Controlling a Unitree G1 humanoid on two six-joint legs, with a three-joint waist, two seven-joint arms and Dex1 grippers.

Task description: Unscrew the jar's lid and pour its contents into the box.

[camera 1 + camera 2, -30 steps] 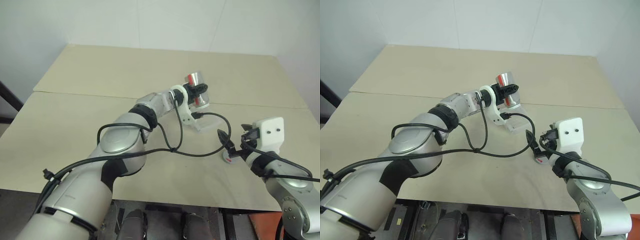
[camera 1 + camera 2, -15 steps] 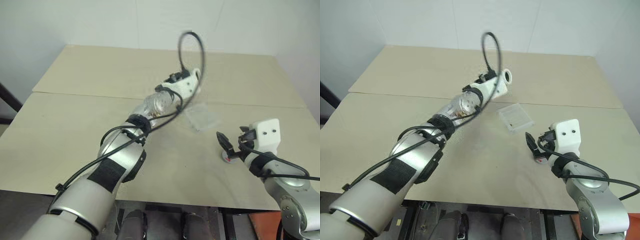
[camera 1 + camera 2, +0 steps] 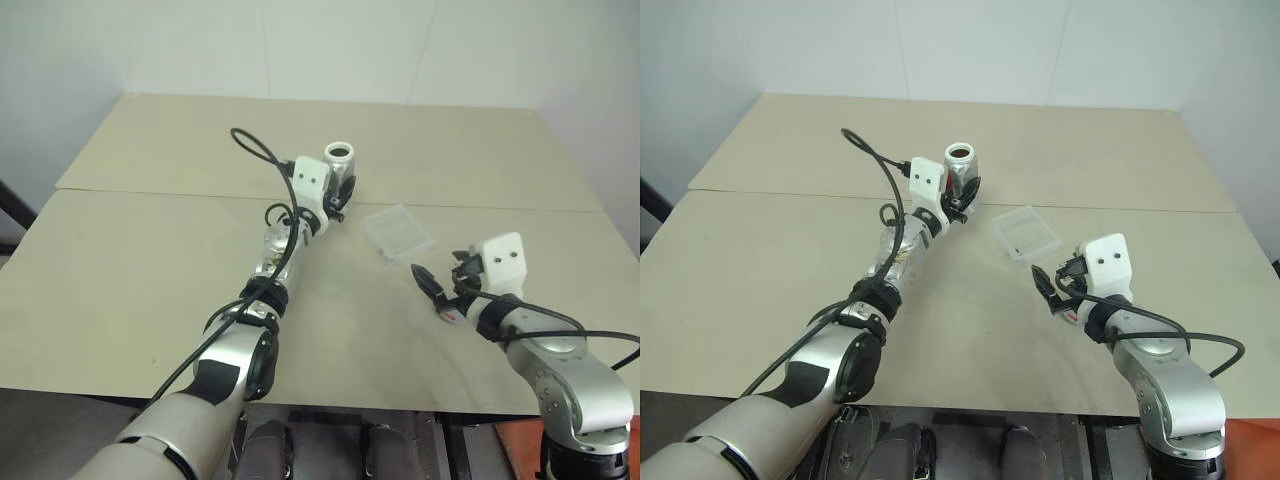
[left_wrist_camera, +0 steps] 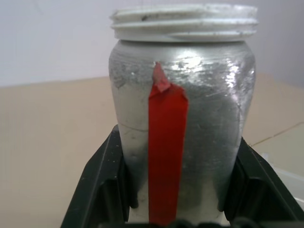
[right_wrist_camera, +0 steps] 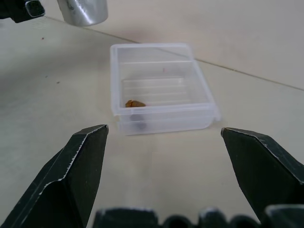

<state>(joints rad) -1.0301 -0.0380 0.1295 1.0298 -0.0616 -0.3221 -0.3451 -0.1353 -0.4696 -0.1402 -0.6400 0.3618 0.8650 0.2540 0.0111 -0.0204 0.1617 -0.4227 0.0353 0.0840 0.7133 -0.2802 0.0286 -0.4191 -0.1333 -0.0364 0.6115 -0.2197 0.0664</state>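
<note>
The jar (image 4: 183, 118) is silvery with a red tape stripe and a white threaded rim that carries no cap. It stands upright in the air, mouth up, to the left of the box and a little beyond it. My left gripper (image 3: 337, 190) is shut on the jar, a black finger (image 4: 102, 185) on each side. The box (image 5: 159, 88), clear plastic, lies on the table with a small brown piece inside. My right gripper (image 5: 164, 132) is open, low over the table, on my side of the box and facing it. The lid (image 3: 450, 315), a small grey disc, lies just under it.
The tan table (image 3: 150, 270) has a seam running across it behind the box. A black cable (image 3: 262, 155) loops up from my left wrist. A white wall stands behind the table's far edge.
My left wrist has rolled, bringing the jar from tipped over the box to upright, and carried it leftward off the box. The right gripper has edged slightly toward the box.
</note>
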